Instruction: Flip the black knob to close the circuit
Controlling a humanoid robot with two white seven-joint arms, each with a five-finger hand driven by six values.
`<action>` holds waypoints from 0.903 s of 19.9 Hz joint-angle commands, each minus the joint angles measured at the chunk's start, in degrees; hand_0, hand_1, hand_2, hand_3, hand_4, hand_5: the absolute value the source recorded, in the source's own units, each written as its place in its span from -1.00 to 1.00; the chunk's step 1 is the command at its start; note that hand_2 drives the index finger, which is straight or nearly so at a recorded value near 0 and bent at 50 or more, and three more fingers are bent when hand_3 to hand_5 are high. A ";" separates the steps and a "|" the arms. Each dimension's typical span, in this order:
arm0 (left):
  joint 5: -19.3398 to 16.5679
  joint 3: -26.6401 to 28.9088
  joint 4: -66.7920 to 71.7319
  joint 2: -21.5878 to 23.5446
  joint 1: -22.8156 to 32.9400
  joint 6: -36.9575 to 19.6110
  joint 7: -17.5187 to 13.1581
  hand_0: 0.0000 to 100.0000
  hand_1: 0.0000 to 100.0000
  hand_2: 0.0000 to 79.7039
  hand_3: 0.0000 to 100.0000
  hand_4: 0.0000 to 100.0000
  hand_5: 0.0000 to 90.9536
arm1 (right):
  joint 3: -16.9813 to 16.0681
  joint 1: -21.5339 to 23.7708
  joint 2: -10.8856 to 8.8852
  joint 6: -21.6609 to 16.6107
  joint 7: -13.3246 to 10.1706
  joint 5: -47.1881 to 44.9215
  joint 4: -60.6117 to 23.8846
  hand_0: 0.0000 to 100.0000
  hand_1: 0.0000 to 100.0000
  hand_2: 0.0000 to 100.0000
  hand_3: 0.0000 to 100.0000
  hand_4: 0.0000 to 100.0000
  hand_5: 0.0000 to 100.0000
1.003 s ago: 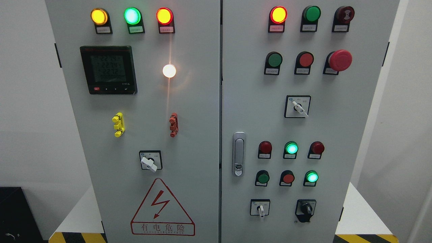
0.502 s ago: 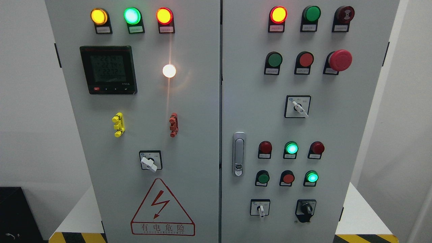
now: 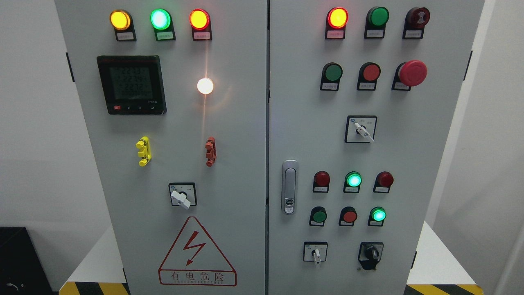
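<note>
A black rotary knob sits on a black plate at the lower right of the grey electrical cabinet's right door. Its handle points roughly down. No hand or arm of mine shows in the head view.
A white-handled selector sits left of the black knob. Green and red push buttons and lit lamps are above it. A metal door latch, a red mushroom stop button, another white selector and the left door's meter also show.
</note>
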 commanded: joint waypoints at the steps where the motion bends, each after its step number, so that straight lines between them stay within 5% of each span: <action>1: 0.00 -0.06 0.06 0.00 0.00 -0.05 -0.02 -0.76 0.11 -1.00 -1.00 -1.00 -1.00 | -4.24 -0.30 0.01 -0.25 -1.24 10.35 -11.03 -1.00 -0.96 -0.10 0.32 0.20 0.13; 10: 0.00 0.02 -0.02 0.00 0.00 -0.05 -0.02 -0.76 0.11 -1.00 -1.00 -1.00 -1.00 | -10.32 -0.21 2.21 -1.13 -0.71 23.89 -24.12 -1.00 -0.98 0.12 0.50 0.40 0.38; 18: 0.00 0.02 0.06 0.00 0.00 -0.05 -0.02 -0.76 0.11 -1.00 -1.00 -1.00 -1.00 | -14.54 -0.21 2.56 -1.13 -0.01 30.84 -35.37 -1.00 -0.99 0.57 0.92 0.72 0.77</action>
